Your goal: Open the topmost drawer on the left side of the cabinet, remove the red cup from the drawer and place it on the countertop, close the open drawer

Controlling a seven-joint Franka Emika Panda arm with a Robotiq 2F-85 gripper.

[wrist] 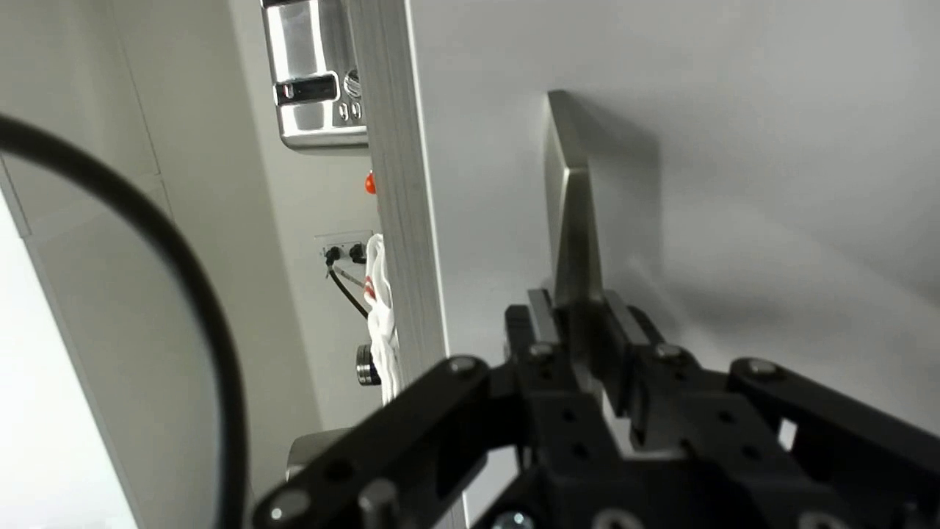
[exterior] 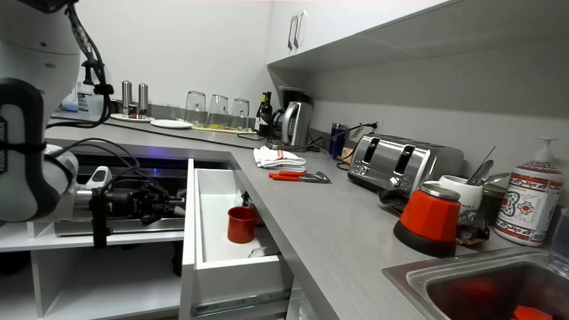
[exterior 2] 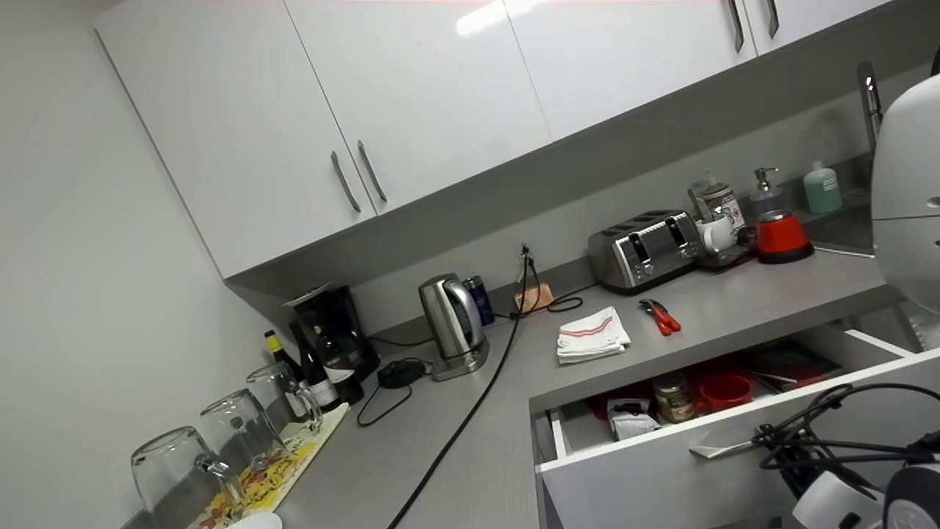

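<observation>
The topmost drawer point(exterior: 240, 280) is pulled open below the countertop point(exterior: 329, 222); its white front point(exterior 2: 631, 485) faces the arm. The red cup point(exterior: 241, 226) stands upright inside the drawer; its rim and inside show in an exterior view point(exterior 2: 725, 394). The cup is out of sight in the wrist view. My gripper point(wrist: 580, 308) is closed around the drawer's silver bar handle point(wrist: 575, 228), one finger on each side. The gripper also shows in front of the drawer in an exterior view point(exterior: 178, 205). The white cabinet point(exterior: 89, 284) has open shelf bays below.
A jar point(exterior 2: 673, 397) and a white packet point(exterior 2: 631, 420) lie near the cup in the drawer. On the countertop are a folded towel point(exterior: 279, 159), a red-handled tool point(exterior: 298, 177), a toaster point(exterior: 404, 160) and a red-orange vessel point(exterior: 430, 218). A sink point(exterior: 413, 271) is at the near end.
</observation>
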